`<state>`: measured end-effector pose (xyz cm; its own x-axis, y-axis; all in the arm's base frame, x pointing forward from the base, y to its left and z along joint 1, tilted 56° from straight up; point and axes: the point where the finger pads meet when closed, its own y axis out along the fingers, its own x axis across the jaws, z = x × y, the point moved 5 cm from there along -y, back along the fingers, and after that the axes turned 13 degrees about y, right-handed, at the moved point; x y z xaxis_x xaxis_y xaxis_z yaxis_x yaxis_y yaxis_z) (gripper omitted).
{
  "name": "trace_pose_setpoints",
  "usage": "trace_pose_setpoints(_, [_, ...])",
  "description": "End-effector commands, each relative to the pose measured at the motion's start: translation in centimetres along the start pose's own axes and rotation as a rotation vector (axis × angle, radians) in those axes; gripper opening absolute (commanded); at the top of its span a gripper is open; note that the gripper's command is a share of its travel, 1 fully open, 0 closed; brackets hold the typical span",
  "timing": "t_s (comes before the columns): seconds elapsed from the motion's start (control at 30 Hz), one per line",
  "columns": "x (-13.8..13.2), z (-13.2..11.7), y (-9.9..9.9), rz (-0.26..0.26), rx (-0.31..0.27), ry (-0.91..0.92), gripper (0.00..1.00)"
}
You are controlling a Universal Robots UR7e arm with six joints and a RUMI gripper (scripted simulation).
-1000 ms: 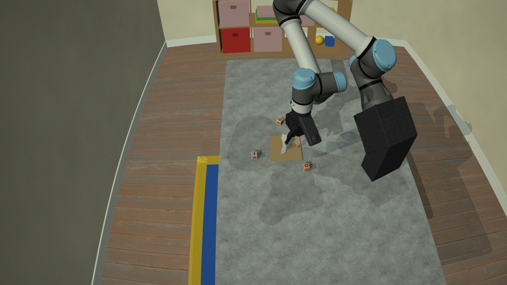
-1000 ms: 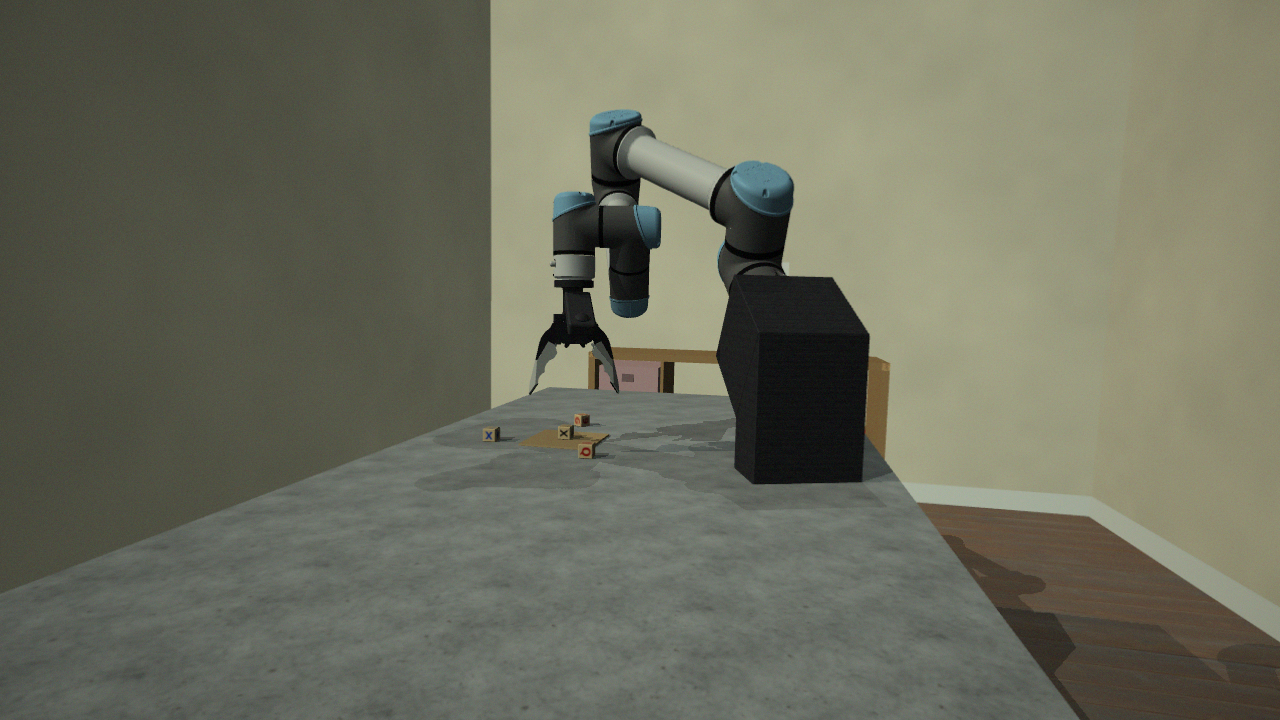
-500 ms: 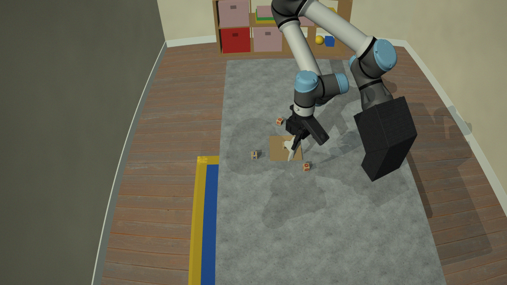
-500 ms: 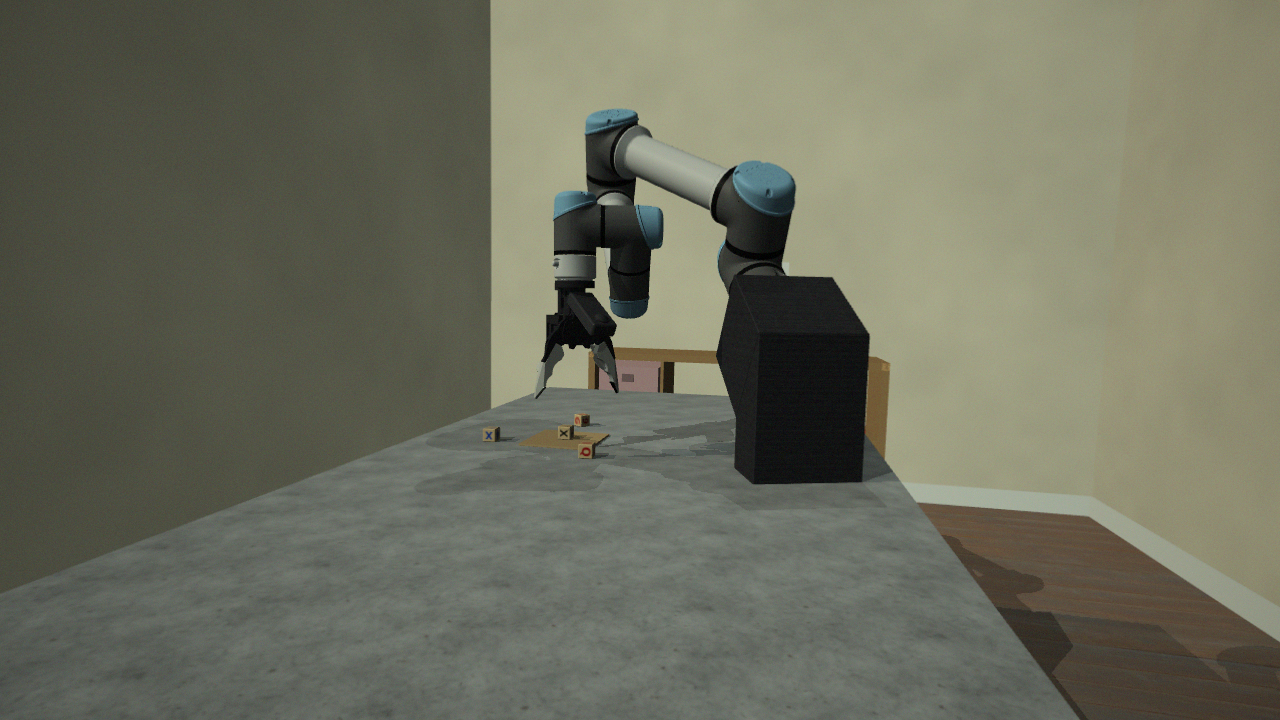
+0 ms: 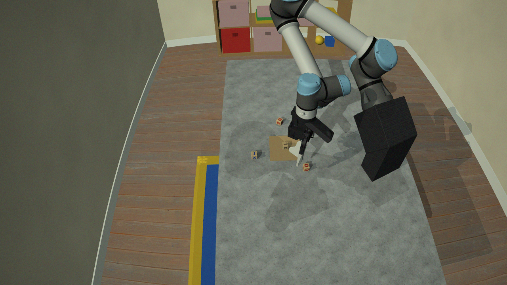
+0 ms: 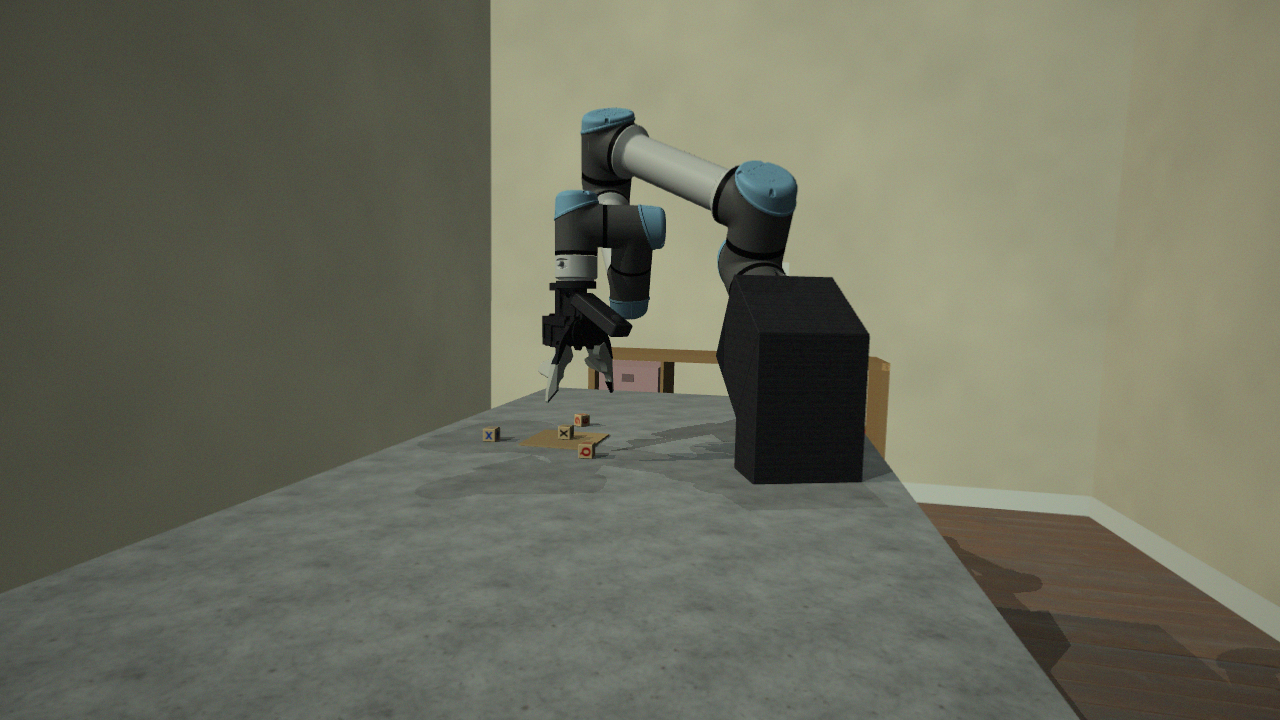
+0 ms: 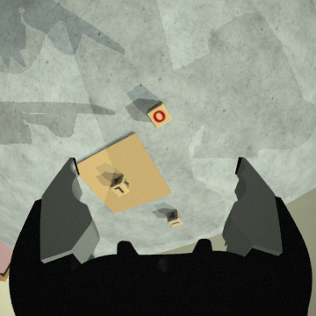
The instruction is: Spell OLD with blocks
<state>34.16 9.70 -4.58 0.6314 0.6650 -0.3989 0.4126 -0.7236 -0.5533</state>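
While the gripper (image 5: 297, 156) hangs spread and empty above the tan mat (image 5: 277, 156), one block (image 5: 286, 144) there reads "L"; off-mat block (image 7: 159, 116) shows a red "O".

One lettered block (image 5: 285, 144) upright on the tan mat (image 5: 277, 152), three blocks scattered around it.

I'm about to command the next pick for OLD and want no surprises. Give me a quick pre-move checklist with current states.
1. Gripper jaws open and empty: ok.
2. Gripper raised clear of the blocks: ok.
3. L block fully on the mat, L face up: ok.
4. O block showing O on top: ok. On the mat: not ok.
5. Blue-lettered block off the mat: ok.
6. D face located: cannot tell.
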Motion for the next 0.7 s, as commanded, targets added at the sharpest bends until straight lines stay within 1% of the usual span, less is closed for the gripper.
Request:
trace_pose_setpoints(0.0, [-0.1,0.4,0.0,-0.010,-0.002,-0.139,1.00])
trace_pose_setpoints(0.1, [-0.1,0.7,0.0,-0.010,-0.003,-0.211,1.00])
trace_pose_setpoints(0.17, [-0.1,0.7,0.0,-0.010,-0.003,-0.211,1.00])
trace_pose_setpoints(0.43, [-0.1,1.3,0.1,-0.009,-0.005,-0.403,1.00])
trace_pose_setpoints(0.67, [-0.1,1.5,0.1,-0.008,-0.006,-0.505,1.00])
